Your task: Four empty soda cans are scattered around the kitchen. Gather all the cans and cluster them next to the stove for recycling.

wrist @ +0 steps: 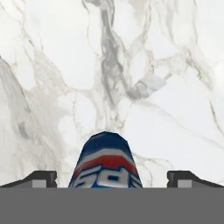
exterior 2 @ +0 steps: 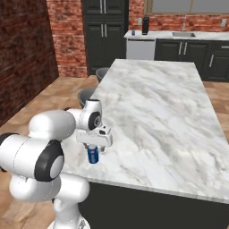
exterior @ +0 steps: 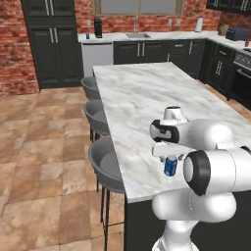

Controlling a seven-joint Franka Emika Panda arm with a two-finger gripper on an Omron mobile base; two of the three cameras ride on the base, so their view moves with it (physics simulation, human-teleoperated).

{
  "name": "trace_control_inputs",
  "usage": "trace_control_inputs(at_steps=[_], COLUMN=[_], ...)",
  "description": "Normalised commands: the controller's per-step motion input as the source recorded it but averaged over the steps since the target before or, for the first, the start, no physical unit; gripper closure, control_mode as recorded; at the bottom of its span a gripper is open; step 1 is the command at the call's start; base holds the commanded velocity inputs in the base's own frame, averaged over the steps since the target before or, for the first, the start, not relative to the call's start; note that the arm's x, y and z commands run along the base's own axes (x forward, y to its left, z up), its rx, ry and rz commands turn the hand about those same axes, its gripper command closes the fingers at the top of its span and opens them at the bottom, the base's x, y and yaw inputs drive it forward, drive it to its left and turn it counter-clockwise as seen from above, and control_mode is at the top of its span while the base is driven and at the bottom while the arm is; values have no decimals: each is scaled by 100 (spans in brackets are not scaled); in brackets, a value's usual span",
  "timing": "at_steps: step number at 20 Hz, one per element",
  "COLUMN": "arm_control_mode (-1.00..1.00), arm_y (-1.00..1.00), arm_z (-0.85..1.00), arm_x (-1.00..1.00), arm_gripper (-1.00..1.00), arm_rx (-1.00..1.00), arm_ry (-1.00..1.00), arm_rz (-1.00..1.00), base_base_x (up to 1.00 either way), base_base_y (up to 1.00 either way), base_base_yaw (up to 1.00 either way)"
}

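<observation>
From the left base view, my hand [exterior: 170,158] hangs right over a blue soda can [exterior: 170,166] standing upright near the edge of the marble surface [exterior: 137,93]. Right base view, same deal: can [exterior 2: 93,154] directly below my hand [exterior 2: 94,144], blue with a red-white label. Hand view has the can [wrist: 106,162] sitting between my fingertips [wrist: 40,178], which are spread wide, clear of it on both sides.

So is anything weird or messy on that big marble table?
Just a blue soda can standing alone near the marble island's front edge, right under the open gripper. Nothing looks spilled or broken.
</observation>
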Motion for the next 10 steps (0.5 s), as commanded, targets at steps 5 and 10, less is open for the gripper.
trace_control_inputs(at_steps=[5,10], arm_control_mode=[-100,-100], arm_y=[0,0], arm_z=[0,0], arm_x=[2,-3], arm_gripper=[-100,-100], arm_rx=[0,0], arm_ry=[0,-5], arm_rz=[0,0], base_base_x=[0,0], base_base_y=[0,0], base_base_yaw=[0,0])
